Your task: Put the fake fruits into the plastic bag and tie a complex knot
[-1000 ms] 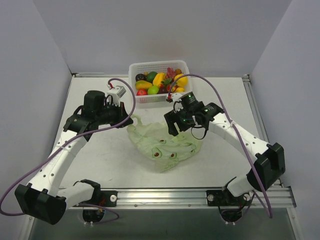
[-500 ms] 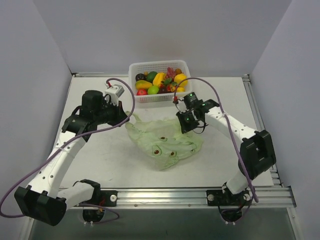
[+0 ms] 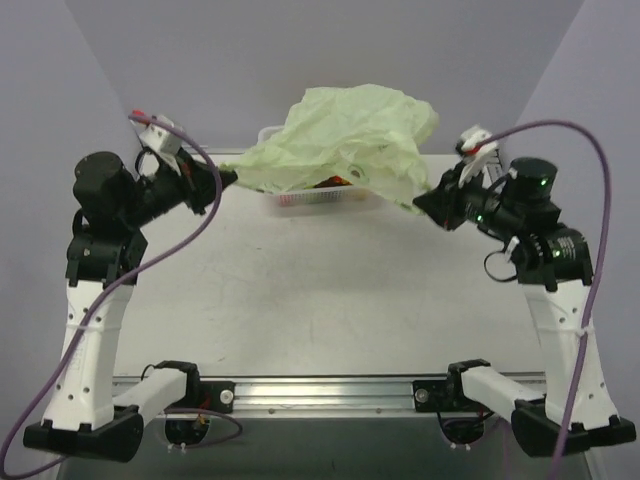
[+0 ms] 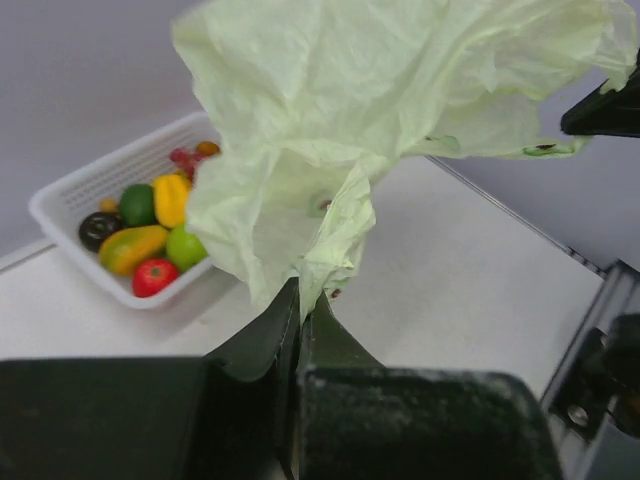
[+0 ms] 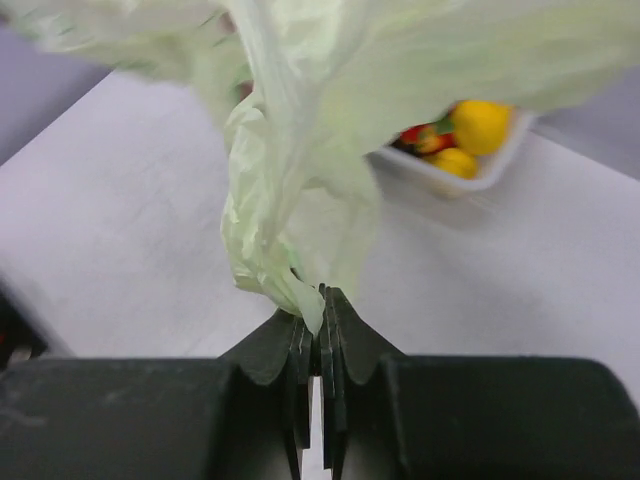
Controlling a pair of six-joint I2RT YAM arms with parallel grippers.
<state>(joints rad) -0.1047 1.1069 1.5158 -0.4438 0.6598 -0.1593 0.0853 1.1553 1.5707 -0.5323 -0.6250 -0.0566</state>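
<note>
While both arms are raised: the plastic bag point(image 3: 345, 140) hangs in the air between them, above the far side of the table point(image 3: 320, 290), and in the top view it hides most of the white basket point(image 4: 100, 170).
Left gripper point(image 4: 303, 300): clamped on a bunched edge of the bag, pinched right at the fingertips to hold that side up.
Right gripper point(image 5: 318, 300): likewise closed on a twisted fold of the opposite edge, drawing the film outward.
Why held so: two grips well apart probably serve to spread the crumpled film and find its mouth; which way the mouth faces I cannot tell.
Fake fruits point(image 4: 170, 200): heaped in the basket; none visible inside the bag.
Progress: early, with loading and knotting not yet done.
</note>
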